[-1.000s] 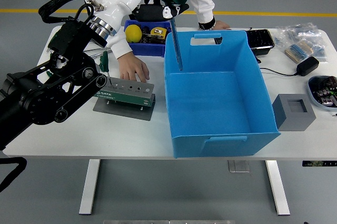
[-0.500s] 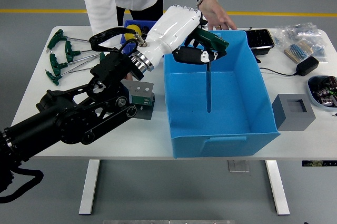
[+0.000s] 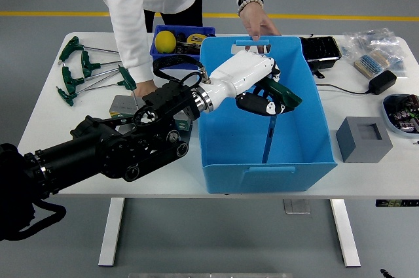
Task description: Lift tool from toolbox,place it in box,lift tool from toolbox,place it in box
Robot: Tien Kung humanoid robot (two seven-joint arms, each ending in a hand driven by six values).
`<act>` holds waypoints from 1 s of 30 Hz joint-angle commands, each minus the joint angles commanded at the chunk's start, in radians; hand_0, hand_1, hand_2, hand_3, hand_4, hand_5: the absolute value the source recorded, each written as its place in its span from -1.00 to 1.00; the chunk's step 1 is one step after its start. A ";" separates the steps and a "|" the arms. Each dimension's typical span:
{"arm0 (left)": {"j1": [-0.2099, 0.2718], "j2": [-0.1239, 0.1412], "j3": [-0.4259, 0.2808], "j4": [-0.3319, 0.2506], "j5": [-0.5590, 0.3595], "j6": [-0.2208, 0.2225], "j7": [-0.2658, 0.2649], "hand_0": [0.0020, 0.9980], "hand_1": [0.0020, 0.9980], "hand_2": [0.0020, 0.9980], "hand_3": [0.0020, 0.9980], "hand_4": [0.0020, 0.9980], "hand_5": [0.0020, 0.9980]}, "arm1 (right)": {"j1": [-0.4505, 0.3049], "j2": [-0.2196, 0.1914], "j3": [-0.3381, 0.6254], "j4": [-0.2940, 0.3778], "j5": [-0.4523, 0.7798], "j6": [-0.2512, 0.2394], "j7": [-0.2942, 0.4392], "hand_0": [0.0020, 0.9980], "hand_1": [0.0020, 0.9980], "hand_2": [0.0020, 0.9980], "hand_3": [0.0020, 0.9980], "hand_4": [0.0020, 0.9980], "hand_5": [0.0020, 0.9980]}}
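Your left hand (image 3: pixel 265 95), white shell with dark fingers, is curled around the green handle of a T-handle wrench (image 3: pixel 270 131). Its thin steel shaft hangs toward 6 o'clock, long axis near vertical, tip low inside the blue box (image 3: pixel 229 154) and close to its floor. The right arm is out of view. At 12 o'clock, a person's hand (image 3: pixel 256 24) holds the box's far rim.
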 joint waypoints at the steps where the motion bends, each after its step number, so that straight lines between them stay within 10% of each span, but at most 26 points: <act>1: -0.002 0.000 0.004 0.010 -0.004 -0.006 -0.003 -0.42 -0.38 -0.13 -0.03 0.75 0.07 | 0.001 0.000 0.001 0.000 -0.002 0.000 -0.001 0.34 0.27 0.43 0.15 0.67 0.48; 15: -0.064 0.000 0.000 0.131 0.002 -0.090 -0.017 -0.09 0.02 0.24 0.10 0.99 0.09 | 0.016 -0.005 0.011 0.003 -0.022 -0.003 -0.002 0.34 0.28 0.43 0.15 0.67 0.48; 30: -0.009 0.012 -0.175 -0.016 0.175 -0.172 0.063 -0.16 -0.12 0.11 0.10 0.95 0.18 | 0.004 -0.006 -0.011 -0.001 0.024 -0.008 0.014 0.34 0.26 0.42 0.15 0.67 0.48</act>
